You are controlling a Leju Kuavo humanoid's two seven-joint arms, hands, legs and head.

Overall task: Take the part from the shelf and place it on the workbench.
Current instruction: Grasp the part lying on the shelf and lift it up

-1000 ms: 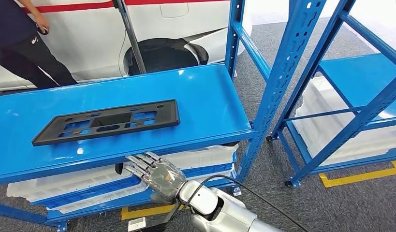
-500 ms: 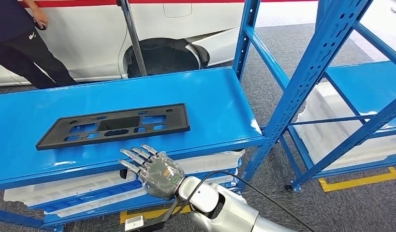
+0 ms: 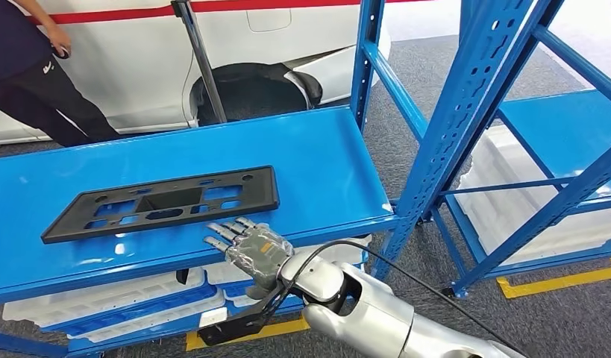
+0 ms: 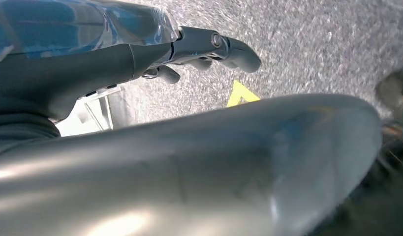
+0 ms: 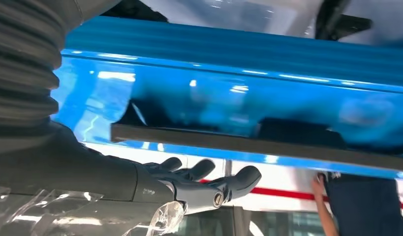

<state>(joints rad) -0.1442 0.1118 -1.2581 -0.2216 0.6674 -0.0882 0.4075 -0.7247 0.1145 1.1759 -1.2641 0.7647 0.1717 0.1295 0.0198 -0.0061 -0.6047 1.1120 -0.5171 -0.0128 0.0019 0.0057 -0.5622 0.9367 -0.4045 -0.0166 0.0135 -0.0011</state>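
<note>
- The part [image 3: 162, 203] lies flat on the shelf [image 3: 317, 160].
- The right hand [image 3: 251, 250] sits at the shelf's front edge, just before the part.
- A person [image 3: 30, 71] stands behind the shelf, at its left.

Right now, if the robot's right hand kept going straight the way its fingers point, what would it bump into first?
Probably the black part lying flat on the blue shelf. The right hand points at its near edge with fingers spread, apparently not touching yet; depth is unclear.
</note>
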